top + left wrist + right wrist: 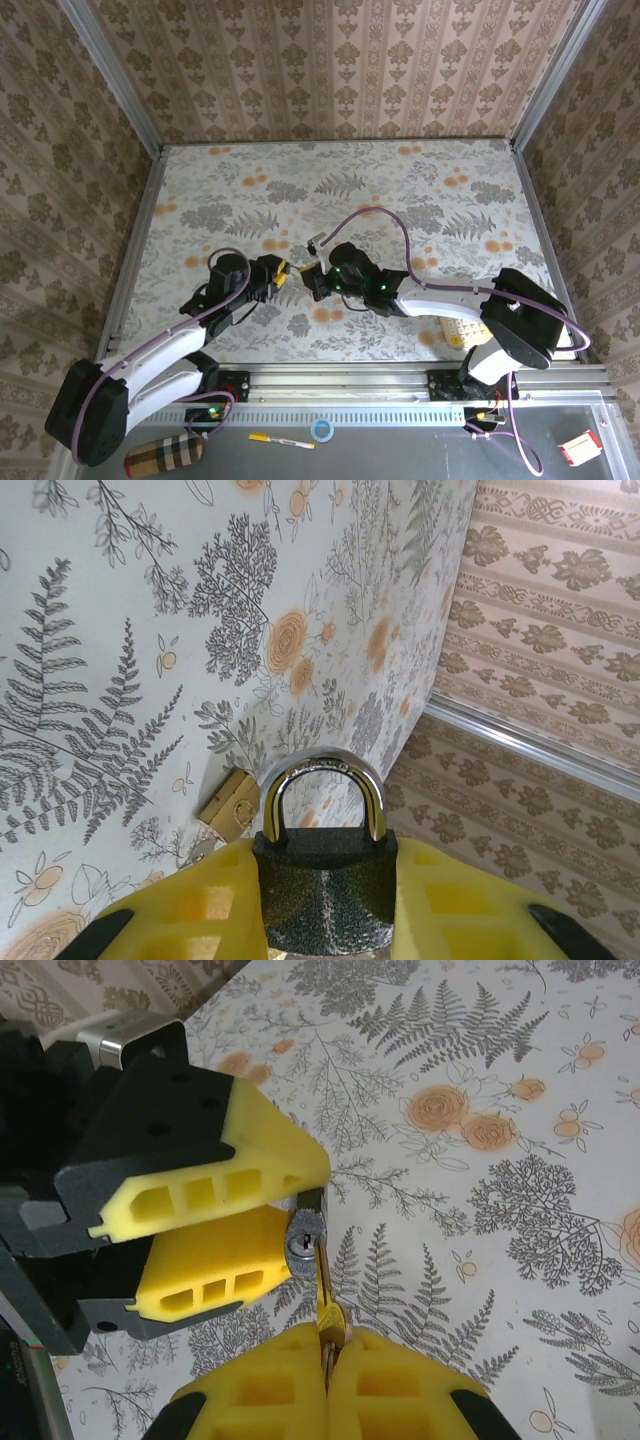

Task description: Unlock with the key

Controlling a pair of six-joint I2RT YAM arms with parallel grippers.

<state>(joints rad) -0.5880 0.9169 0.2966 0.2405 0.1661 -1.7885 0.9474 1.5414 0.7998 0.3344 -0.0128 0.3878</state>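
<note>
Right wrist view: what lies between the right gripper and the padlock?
The key, pinched by the right gripper, reaches the padlock; right wrist view shows it.

Soft, even light all over the table (420, 190), with only faint shadows near the padlock (322, 880). There's bright glare on its shackle, coming from above. The yellow pads (200, 910) flanking the padlock look slightly soft, and the fern print behind it is crisp.
</note>
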